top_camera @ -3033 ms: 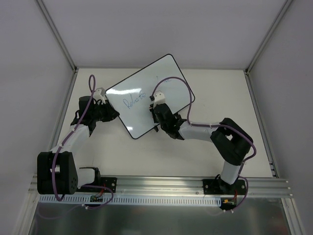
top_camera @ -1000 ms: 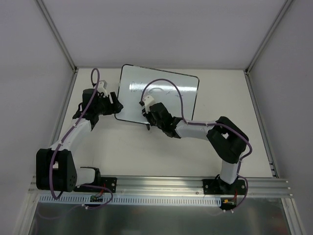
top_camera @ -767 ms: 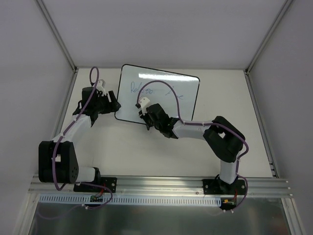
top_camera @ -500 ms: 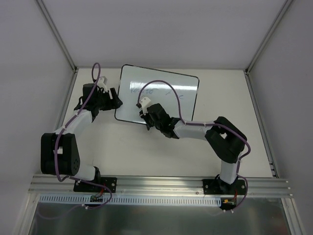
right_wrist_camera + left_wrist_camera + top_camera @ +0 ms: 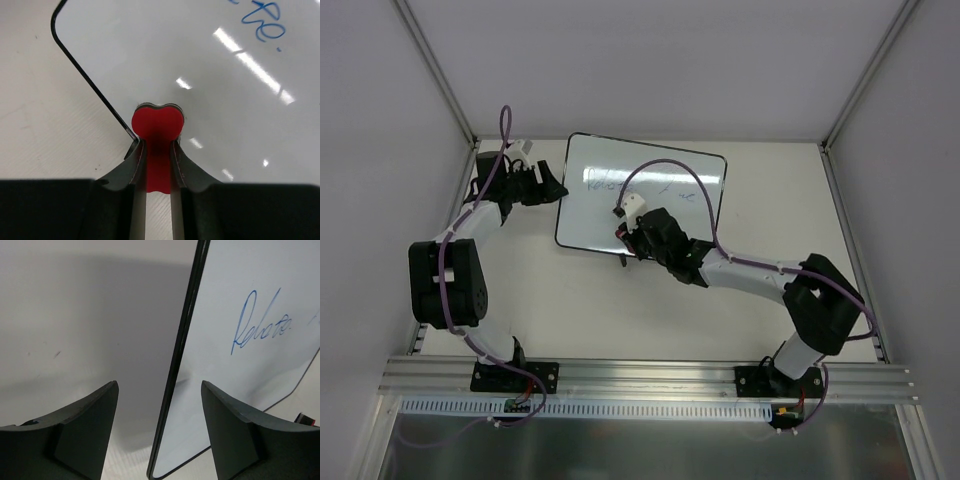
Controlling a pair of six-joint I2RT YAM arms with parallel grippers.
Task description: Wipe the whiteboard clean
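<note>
- Your R gripper [image 5: 156, 152] is clamped on the red eraser [image 5: 156, 124] at the whiteboard [image 5: 665, 205]'s near-left edge, arm stretched low over the table [image 5: 600, 310].
- Your L gripper [image 5: 160, 405]: jaws wide apart, board's left edge between them, no contact seen.
- Board lies far-centre; blue writing [image 5: 261, 322] on it.

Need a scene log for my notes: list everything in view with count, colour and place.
whiteboard: one, white with thin black frame and blue handwriting, far middle of the table
eraser: one, red, at the whiteboard's near edge, pinched in the right gripper
table: one, off-white, under everything
rail: one, silver, along the table's near edge
left gripper: one, black, open, fingers either side of the whiteboard's left edge
right gripper: one, black, shut on the eraser
</note>
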